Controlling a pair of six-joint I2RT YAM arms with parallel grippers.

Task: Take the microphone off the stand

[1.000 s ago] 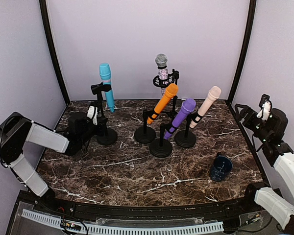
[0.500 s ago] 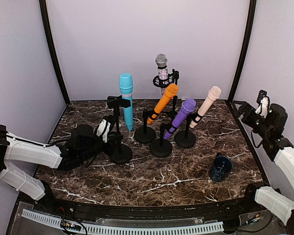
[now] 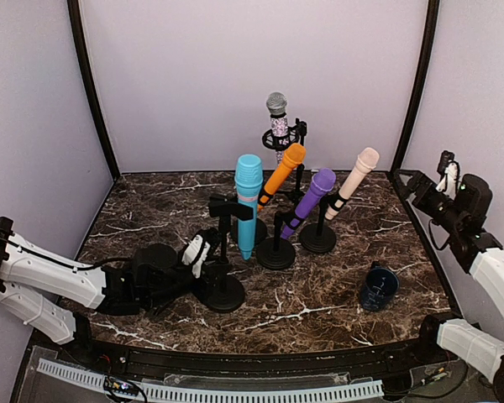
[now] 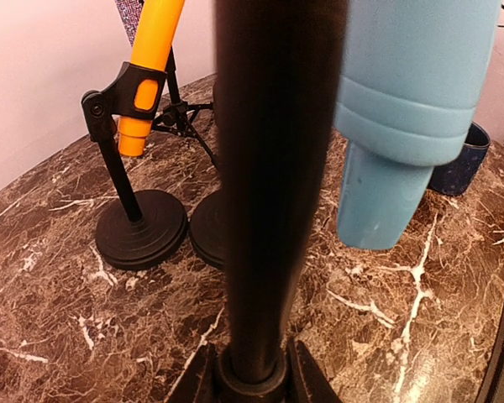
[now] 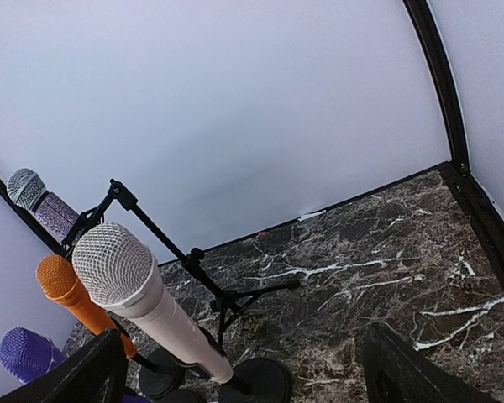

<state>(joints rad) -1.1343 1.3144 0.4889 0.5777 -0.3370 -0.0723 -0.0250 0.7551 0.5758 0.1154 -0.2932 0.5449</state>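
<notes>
A light blue microphone point(image 3: 248, 201) sits clipped upright in a black stand whose round base point(image 3: 221, 292) rests on the marble table, front centre. My left gripper point(image 3: 203, 256) is shut on the stand's black pole point(image 4: 273, 168) about halfway up, well above the base. The blue microphone's lower end point(image 4: 403, 109) hangs to the right of the pole in the left wrist view. My right gripper point(image 3: 420, 186) is open and empty, raised at the far right, with its fingers point(image 5: 92, 374) wide apart.
Behind the blue one stand an orange microphone point(image 3: 279, 176), a purple one point(image 3: 309, 201), a cream one point(image 3: 353, 183) and a silver glitter one point(image 3: 277, 122), each in a black stand. A dark blue cup point(image 3: 378, 287) sits front right.
My left gripper has dragged the blue microphone's stand from the back left to the front centre, close to the orange and purple stands. The right arm has barely moved.
</notes>
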